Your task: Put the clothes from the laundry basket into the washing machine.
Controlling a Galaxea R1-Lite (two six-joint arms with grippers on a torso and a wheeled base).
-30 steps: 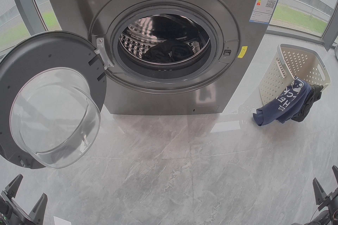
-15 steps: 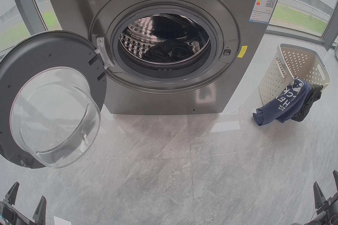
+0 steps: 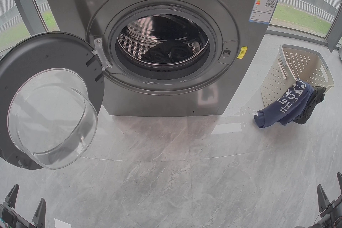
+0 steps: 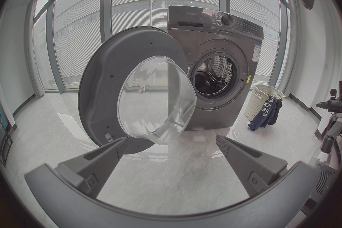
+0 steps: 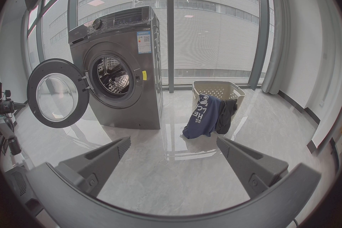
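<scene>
While the washing machine (image 3: 71, 11) stands with its door (image 3: 42, 50) swung fully out to the robot's left, both grippers are held up well above the floor (image 3: 192, 175), well apart from the machine. Left gripper (image 3: 28, 194): fingers spread wide, nothing between them. Right gripper (image 3: 329, 182): same, spread and empty. The drum holds a dark bundle of clothes (image 3: 167, 52) lying at its bottom. The laundry basket (image 3: 306, 61) is on the floor to the right of the machine, near its front corner. A blue shirt (image 3: 285, 105) with white print hangs over the basket's front rim, lower end touching the floor. A black garment (image 3: 312, 102) hangs over the same rim, right beside the shirt and touching it. Left wrist view faces the door's clear bowl (image 4: 156, 97); right wrist view faces the basket.
</scene>
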